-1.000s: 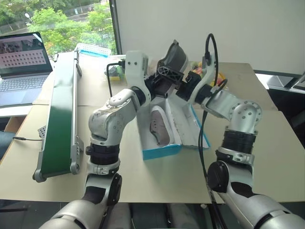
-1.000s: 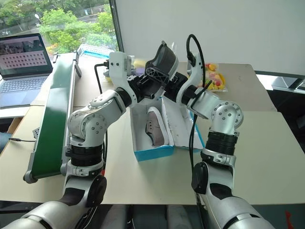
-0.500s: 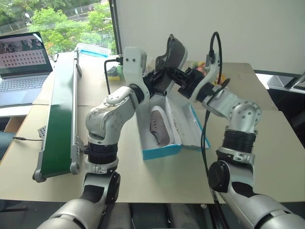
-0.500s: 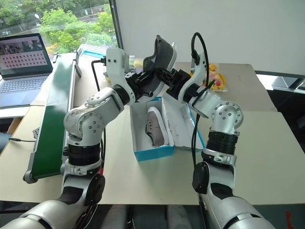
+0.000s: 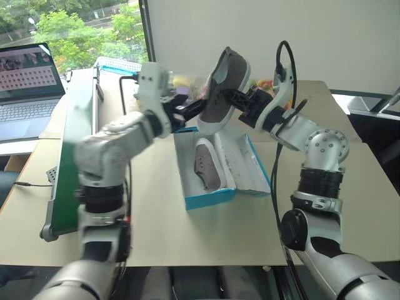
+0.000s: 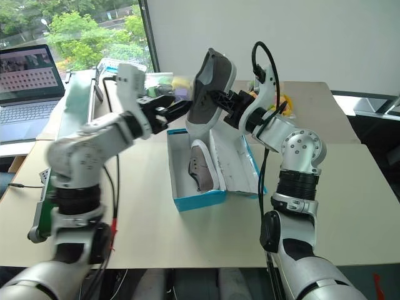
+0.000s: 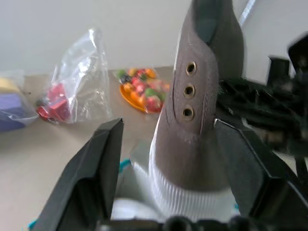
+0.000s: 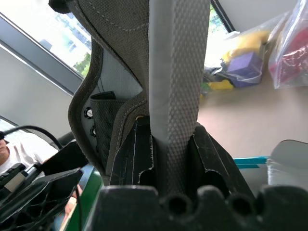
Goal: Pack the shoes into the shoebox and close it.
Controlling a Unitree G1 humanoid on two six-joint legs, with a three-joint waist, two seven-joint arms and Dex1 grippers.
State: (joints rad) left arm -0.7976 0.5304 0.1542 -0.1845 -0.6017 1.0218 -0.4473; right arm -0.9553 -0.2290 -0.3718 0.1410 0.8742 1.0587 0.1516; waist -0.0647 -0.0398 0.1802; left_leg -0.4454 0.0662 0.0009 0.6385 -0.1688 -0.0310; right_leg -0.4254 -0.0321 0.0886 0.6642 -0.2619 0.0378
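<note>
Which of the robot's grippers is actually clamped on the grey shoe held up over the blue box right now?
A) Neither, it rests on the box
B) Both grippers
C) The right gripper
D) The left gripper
C: the right gripper is shut on the middle of the raised shoe, while the left gripper stands open beside the shoe, its fingers apart from it, above the shoebox.

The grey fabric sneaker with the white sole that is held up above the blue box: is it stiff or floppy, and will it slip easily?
The grey fabric sneaker probably keeps its shape: it stands upright, held only at the side by the right pincer. The thin side fabric may fold or slide. It seems light.
</note>
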